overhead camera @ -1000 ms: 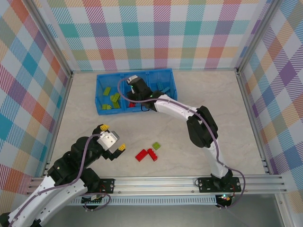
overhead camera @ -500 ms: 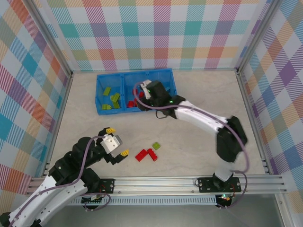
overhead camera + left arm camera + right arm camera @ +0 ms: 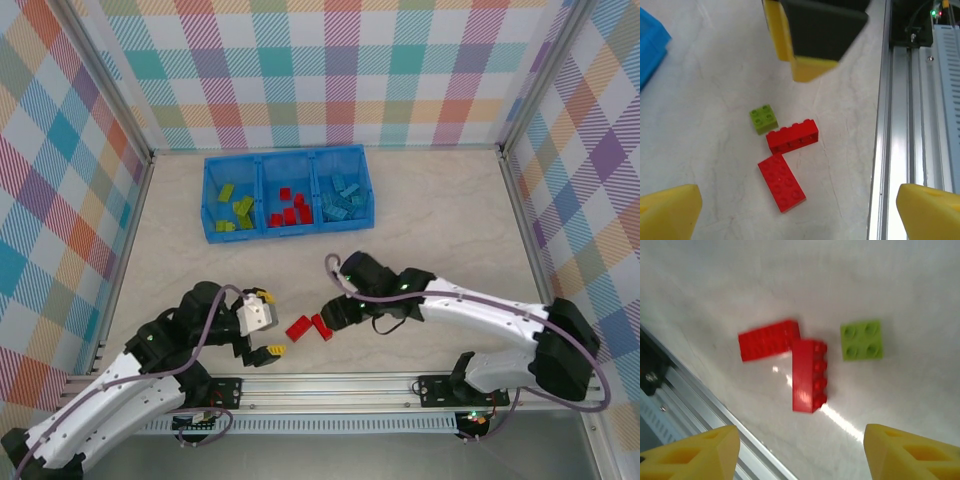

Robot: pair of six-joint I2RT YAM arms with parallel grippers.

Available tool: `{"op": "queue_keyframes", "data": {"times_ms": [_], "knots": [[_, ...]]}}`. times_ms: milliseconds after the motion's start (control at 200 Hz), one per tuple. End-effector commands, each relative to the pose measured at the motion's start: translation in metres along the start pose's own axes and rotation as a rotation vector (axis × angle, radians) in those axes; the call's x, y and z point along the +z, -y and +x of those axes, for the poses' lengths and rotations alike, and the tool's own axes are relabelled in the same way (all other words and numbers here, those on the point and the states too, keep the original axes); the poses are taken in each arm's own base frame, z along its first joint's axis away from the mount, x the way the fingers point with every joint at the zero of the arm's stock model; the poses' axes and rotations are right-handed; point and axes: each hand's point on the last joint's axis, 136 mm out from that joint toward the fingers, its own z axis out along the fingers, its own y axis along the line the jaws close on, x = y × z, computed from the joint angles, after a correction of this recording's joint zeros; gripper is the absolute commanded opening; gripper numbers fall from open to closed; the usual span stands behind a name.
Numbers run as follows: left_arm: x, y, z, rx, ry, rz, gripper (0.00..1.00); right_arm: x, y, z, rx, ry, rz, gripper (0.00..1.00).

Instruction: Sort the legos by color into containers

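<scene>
Three loose legos lie near the front edge: a flat red brick [image 3: 781,182], a red brick on its side [image 3: 792,137] and a small lime green brick [image 3: 763,119]. The right wrist view shows them as the flat red [image 3: 769,340], the side-lying red [image 3: 809,375] and the green brick [image 3: 862,340]. My left gripper [image 3: 266,323] is open just left of the red bricks [image 3: 298,327], holding nothing. My right gripper [image 3: 335,312] hovers open over their right side, covering the green brick from above. The blue tray [image 3: 288,232] holds green legos [image 3: 234,208] left, red [image 3: 288,211] middle, light blue [image 3: 343,197] right.
The aluminium front rail [image 3: 900,150] runs close beside the loose bricks. The right gripper's dark finger with a yellow pad [image 3: 812,40] hangs just beyond the green brick in the left wrist view. Checkered walls enclose the table [image 3: 440,220].
My right arm has swung back from the tray's middle compartment to the loose bricks near the front. My left gripper has moved right, closer to the red bricks.
</scene>
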Motion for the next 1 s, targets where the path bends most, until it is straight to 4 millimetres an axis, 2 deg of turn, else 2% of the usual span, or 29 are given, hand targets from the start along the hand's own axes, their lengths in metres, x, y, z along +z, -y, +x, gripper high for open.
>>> {"op": "queue_keyframes", "data": {"times_ms": [0,165,280,385,500,650,790,890,1000], "knots": [[0.011,0.008,0.011,0.039,-0.070,0.052,1.00,0.025,-0.002,0.019,0.043,-0.105,0.037,0.71],[0.014,0.013,0.020,0.071,-0.095,0.072,1.00,0.065,-0.008,0.020,-0.029,-0.166,0.061,0.69],[0.009,0.012,0.019,0.104,-0.070,0.043,1.00,0.081,-0.006,0.026,-0.036,-0.200,0.087,0.53],[0.006,0.011,0.019,0.125,-0.054,0.029,1.00,0.084,-0.001,0.028,-0.037,-0.192,0.113,0.38],[0.007,0.014,0.019,0.130,-0.054,0.046,1.00,0.076,0.002,0.025,-0.028,-0.148,0.123,0.24],[0.008,0.014,0.019,0.133,-0.055,0.047,1.00,0.058,-0.011,0.015,-0.042,-0.067,0.048,0.20],[0.007,0.004,0.016,0.110,-0.041,-0.014,1.00,0.035,-0.023,0.000,-0.057,0.041,-0.013,0.16],[0.003,-0.008,0.010,0.096,-0.024,-0.088,1.00,0.016,-0.035,-0.030,-0.135,0.156,-0.019,0.17],[-0.007,-0.025,0.003,0.087,0.003,-0.199,1.00,-0.006,-0.038,-0.092,-0.178,0.328,0.037,0.17]]}}
